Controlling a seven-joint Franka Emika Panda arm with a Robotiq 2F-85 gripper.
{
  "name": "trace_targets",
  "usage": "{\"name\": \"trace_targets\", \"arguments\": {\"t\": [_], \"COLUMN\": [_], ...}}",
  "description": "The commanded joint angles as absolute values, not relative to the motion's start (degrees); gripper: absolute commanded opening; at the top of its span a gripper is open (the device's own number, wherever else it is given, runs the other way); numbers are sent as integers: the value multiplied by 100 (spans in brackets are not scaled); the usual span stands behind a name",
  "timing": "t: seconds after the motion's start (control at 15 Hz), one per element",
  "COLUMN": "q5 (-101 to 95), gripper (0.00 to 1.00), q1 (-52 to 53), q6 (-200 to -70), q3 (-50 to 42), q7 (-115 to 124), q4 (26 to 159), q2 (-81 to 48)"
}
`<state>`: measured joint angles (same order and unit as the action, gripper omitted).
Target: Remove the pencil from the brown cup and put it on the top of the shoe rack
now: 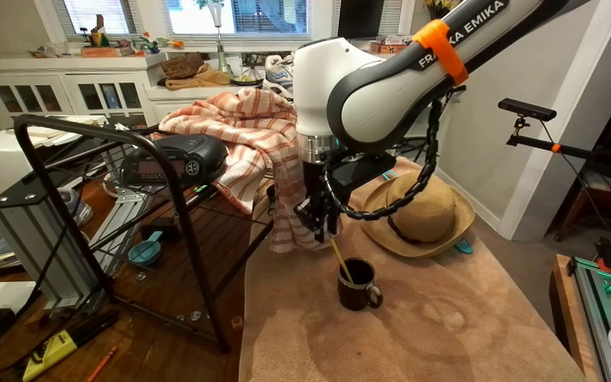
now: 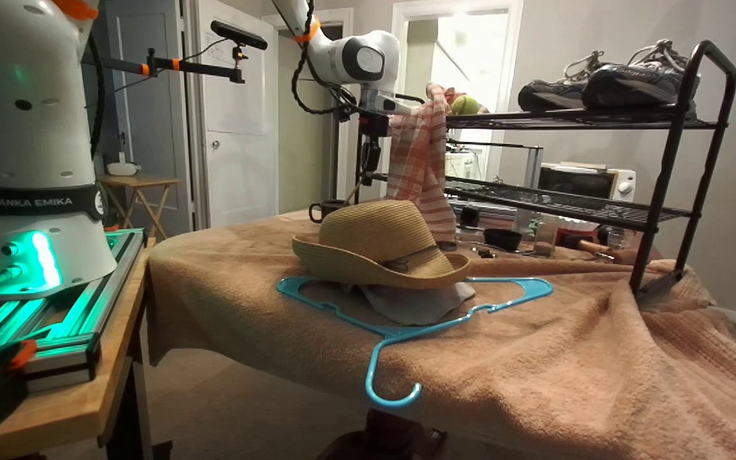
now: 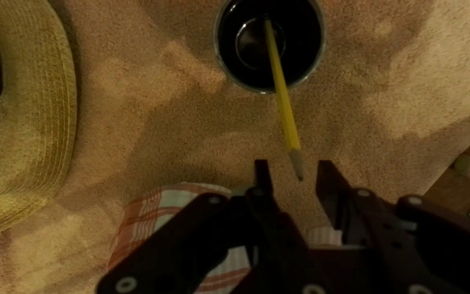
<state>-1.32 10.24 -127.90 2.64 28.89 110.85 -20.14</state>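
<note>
The yellow pencil leans in the brown cup, its upper end sticking out above the rim. The wrist view shows the pencil with its grey pointed end upward, and its lower end inside the dark cup. My gripper is open, with the pencil's tip showing between the fingertips; I cannot tell whether it is at their depth. In both exterior views the gripper hangs pointing down just above the pencil. The black metal shoe rack stands beside the cup, its top shelf bearing things.
A straw hat lies near the cup on the tan blanket, over a blue hanger. A checkered cloth drapes off the rack close to my gripper. A clock radio and shoes sit on the rack's top.
</note>
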Motion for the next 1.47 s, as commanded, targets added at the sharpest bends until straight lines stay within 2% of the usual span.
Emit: {"name": "trace_targets", "arguments": {"t": [0.0,0.07,0.2,0.33,0.4,0.47,0.53,0.6,0.67,0.73,0.8,0.87,0.93,1.07,1.13,1.27,1.33,1.4], "q5": [-279,-282,-319,-321,-330,-333,-335,-328,-336,-353,-372,-379,-399,-418,-422,-405,-395,-389], "gripper": [55,56,48,55,48,49,32,34,42,32,31,36,32,33,29,7,1,0], "q1": [1153,1161,1189,1201,1205,1205,1201,1196,1194,1197,1201,1199,1199,1192,1189,1183,1184,1186], "q6": [-12547,-12527,-12423,-12282,-12236,-12198,-12188,-12206,-12212,-12218,-12227,-12224,-12229,-12242,-12252,-12235,-12215,-12203], "q3": [187,189,187,193,192,192,194,199,198,195,192,193,191,188,184,183,184,187], "q7": [3071,3076,3102,3123,3136,3145,3133,3124,3117,3113,3113,3114,3116,3111,3113,3110,3111,3110], "q4": [11000,11003,11008,11001,10996,10987,10973,10961,10946,10929,10912,10896,10891,10889,10892,10889,10878,10870], "q2": [-2026,-2019,-2005,-1994,-1992,-1991,-1997,-2005,-2014,-2027,-2040,-2055,-2061,-2081,-2087,-2092,-2093,-2093]}}
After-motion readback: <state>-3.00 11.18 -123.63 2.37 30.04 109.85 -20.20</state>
